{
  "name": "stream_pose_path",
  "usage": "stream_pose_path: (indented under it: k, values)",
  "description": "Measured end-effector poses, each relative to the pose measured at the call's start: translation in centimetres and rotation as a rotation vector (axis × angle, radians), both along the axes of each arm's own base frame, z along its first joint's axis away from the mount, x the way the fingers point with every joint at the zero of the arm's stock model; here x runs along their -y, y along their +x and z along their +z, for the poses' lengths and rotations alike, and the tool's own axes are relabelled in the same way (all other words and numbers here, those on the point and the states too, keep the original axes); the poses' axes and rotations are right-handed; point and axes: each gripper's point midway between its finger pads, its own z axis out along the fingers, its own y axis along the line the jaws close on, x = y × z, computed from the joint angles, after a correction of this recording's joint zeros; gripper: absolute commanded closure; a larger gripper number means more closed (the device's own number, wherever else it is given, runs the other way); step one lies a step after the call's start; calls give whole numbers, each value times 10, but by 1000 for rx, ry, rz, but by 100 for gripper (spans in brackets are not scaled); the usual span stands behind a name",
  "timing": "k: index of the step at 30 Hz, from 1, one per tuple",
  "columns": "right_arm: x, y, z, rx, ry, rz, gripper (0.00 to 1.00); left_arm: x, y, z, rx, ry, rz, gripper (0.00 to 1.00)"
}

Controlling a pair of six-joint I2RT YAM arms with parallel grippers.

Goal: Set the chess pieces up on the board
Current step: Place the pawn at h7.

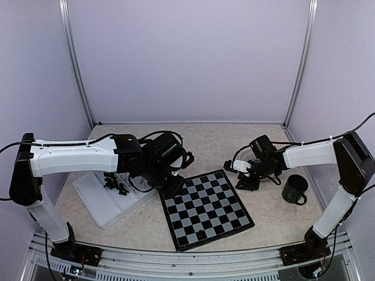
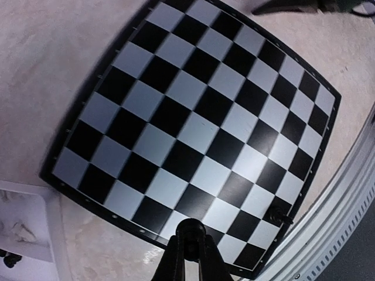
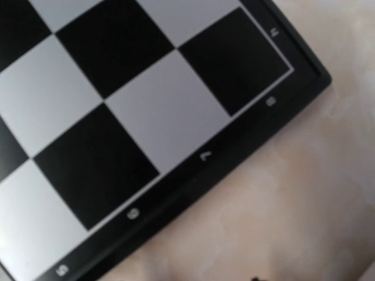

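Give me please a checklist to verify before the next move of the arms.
1. Board lies flat with its squares in view: ok.
2. One black piece is on the board near its edge: ok; upright: cannot tell.
3. More black pieces wait in the tray: ok.
4. Left gripper is closed over the board; holding a piece: cannot tell.
5. Right gripper open or closed: cannot tell.
6. Mug stands apart from the board: ok.

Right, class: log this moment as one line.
left pincer: tips together over board | right pincer: state unclear, at board corner | one black piece on board
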Motion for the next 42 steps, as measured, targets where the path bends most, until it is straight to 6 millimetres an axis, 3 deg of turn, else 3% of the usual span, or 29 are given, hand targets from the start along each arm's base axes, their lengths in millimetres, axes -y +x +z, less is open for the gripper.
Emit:
stream_pose_path:
  k: [3, 6, 20, 28, 42]
  values:
    - [1, 2, 0, 8, -4, -4, 54, 17, -35, -16, -41, 25, -94, 96]
    - [2, 2, -1, 12, -9, -8, 54, 21, -55, -27, -70, 40, -136, 96]
    - [3, 3, -1, 15, -16, -12, 54, 33, -99, -77, -143, 126, -231, 95]
    - [4, 3, -5, 8, -23, -13, 54, 13, -108, -93, -181, 202, -232, 95]
    - [4, 2, -9, -3, -29, -13, 54, 6, -107, -100, -178, 235, -224, 86]
